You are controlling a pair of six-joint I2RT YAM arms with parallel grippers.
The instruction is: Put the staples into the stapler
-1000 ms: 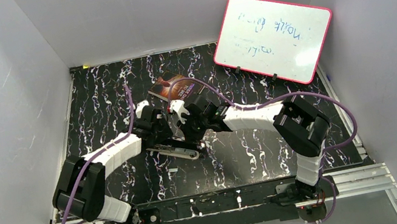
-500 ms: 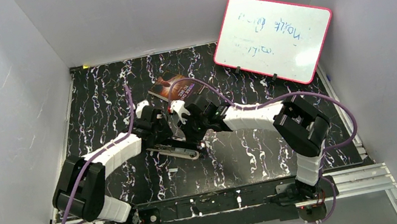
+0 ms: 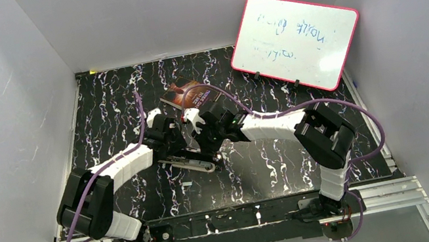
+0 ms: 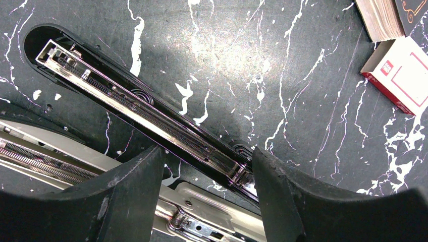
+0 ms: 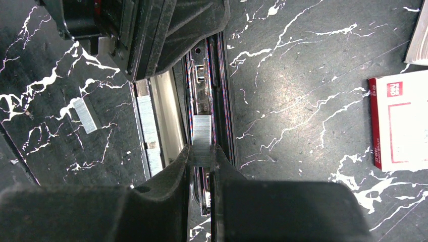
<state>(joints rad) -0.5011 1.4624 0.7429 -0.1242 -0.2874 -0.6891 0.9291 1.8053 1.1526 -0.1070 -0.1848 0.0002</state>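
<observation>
The stapler (image 3: 190, 161) lies opened flat on the black marble table. In the left wrist view its black arm with the metal magazine channel (image 4: 136, 103) runs diagonally, and the silver cover (image 4: 222, 201) lies below it. My left gripper (image 4: 208, 161) is open, its fingers (image 4: 290, 201) straddling the hinge end. My right gripper (image 5: 202, 154) is shut on a strip of staples (image 5: 202, 138) and holds it in line over the magazine channel (image 5: 201, 85). A second strip (image 5: 84, 115) lies loose on the table. The white-and-red staple box (image 5: 398, 121) lies to the right, and it also shows in the left wrist view (image 4: 398, 75).
A brown book (image 3: 190, 94) lies just behind the grippers. A pink-framed whiteboard (image 3: 294, 40) leans at the back right. White walls enclose the table on three sides. Another silver strip (image 5: 149, 126) lies along the stapler's cover.
Nothing has visibly changed; both grippers stay at the stapler.
</observation>
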